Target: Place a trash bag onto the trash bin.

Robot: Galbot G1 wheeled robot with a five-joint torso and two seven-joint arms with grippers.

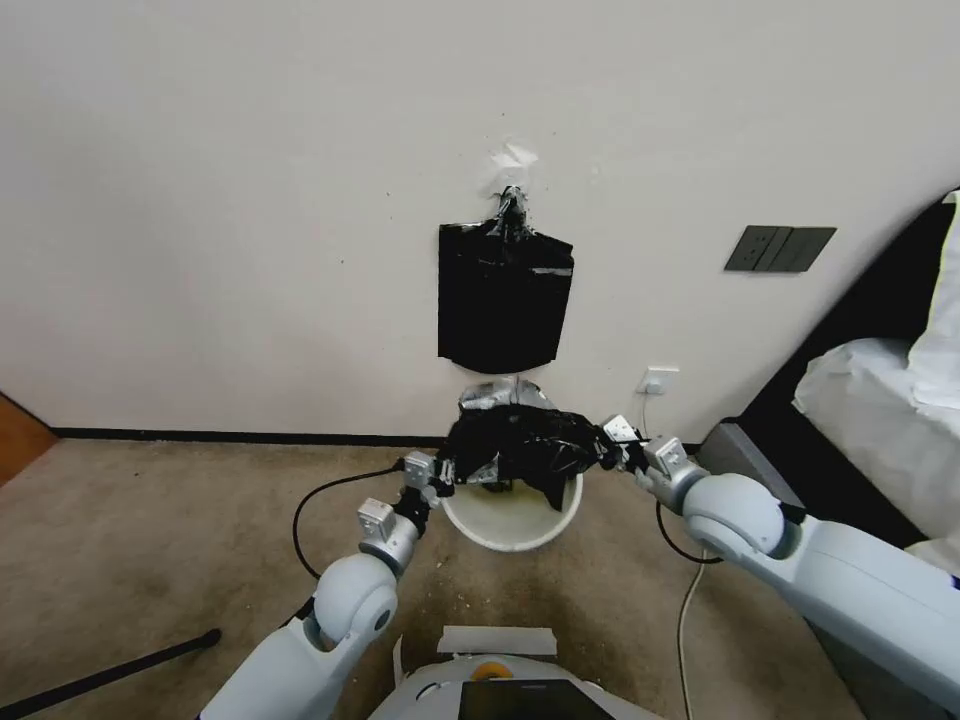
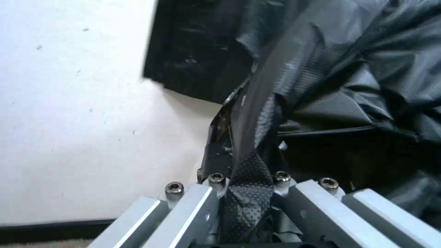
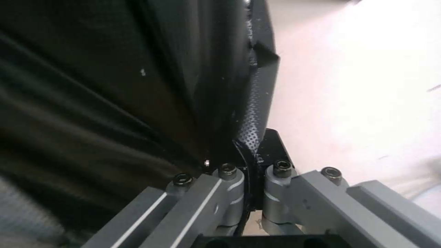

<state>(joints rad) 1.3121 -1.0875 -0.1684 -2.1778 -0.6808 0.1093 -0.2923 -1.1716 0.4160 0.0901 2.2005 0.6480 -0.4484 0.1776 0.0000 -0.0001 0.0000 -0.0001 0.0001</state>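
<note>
On tan carpet (image 1: 150,520), white wall (image 1: 250,200) behind trash bin (image 1: 515,525)

This looks like a bedroom in a home. A bed with white sheets (image 1: 880,400) stands to the right of the plain cream wall (image 1: 230,200). Brown carpet (image 1: 140,540) covers the floor below that wall. On the wall are a dark switch panel (image 1: 780,248) and, lower down, a white power socket (image 1: 658,380). A small cream trash bin (image 1: 515,520) sits on the carpet close to the wall.
</note>
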